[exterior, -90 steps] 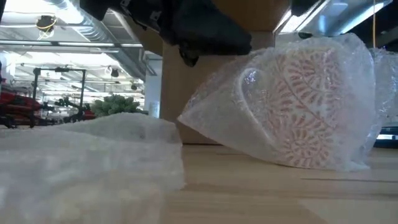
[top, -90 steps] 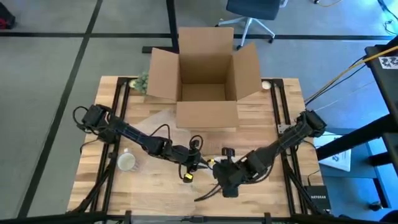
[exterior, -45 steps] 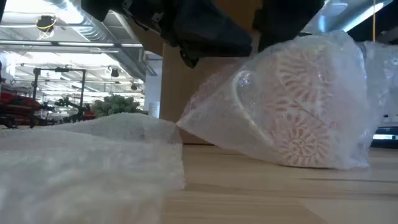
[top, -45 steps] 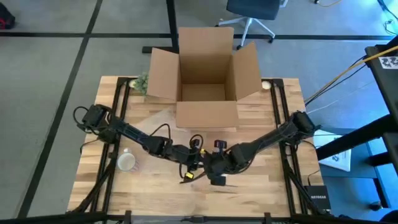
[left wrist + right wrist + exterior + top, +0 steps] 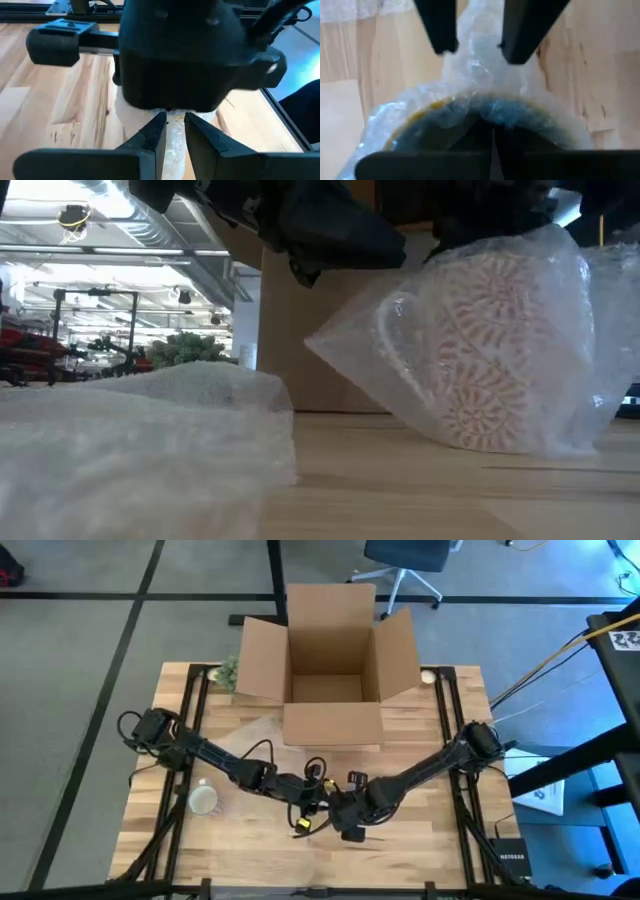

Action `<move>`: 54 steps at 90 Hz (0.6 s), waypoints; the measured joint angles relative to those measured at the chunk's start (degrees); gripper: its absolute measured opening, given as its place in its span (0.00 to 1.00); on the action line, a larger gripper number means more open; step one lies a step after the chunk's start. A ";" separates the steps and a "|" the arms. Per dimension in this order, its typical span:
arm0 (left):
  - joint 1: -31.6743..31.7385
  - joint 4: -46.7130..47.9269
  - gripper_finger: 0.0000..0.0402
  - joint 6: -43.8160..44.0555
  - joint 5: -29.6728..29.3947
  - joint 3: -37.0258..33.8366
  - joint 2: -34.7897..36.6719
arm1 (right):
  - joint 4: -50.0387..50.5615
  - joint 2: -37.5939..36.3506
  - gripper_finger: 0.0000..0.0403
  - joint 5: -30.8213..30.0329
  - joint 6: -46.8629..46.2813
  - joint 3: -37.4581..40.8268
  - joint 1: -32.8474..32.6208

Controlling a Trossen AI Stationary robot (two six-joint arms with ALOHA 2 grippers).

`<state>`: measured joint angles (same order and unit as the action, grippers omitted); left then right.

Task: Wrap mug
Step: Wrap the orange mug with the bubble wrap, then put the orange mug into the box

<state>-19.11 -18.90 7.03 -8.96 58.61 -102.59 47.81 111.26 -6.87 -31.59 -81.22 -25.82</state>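
Pinching the bubble wrap [image 5: 560, 290] gathered over the patterned mug [image 5: 490, 360], both claws meet above it: left gripper [image 5: 172, 131] nearly closed on wrap, right gripper [image 5: 476, 35] closed at the mug's mouth. Tuck slowly, keeping the mug beneath steady.

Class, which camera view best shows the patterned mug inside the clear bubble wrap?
The low view: the patterned mug in clear bubble wrap fills it, side-on. The right wrist view shows only its rim; in the high and left wrist views the arms mostly hide it.
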 joint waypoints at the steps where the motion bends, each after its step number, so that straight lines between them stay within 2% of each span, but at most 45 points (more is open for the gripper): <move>1: 0.00 0.00 0.13 0.00 -0.01 0.00 0.00 | 0.09 0.00 0.00 0.18 0.01 0.01 0.01; 14: 0.00 0.02 0.13 0.00 0.01 0.00 0.00 | 3.39 -1.34 0.02 1.05 -0.11 -1.16 -0.07; 24: 0.00 0.00 0.13 -0.01 0.01 0.00 0.00 | 5.34 -4.18 0.07 0.94 -1.00 -3.65 -0.50; 44: 0.02 0.31 0.13 -0.31 0.01 0.00 0.00 | 6.77 -8.95 0.31 0.51 -2.88 -4.71 -3.34; 54: 0.04 0.31 0.13 -0.42 0.01 0.00 0.00 | 5.84 -9.97 0.43 3.42 -5.30 -4.79 -5.19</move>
<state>-19.07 -18.59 6.61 -8.95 58.61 -102.59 53.65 101.30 -3.45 -36.89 -86.02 -31.00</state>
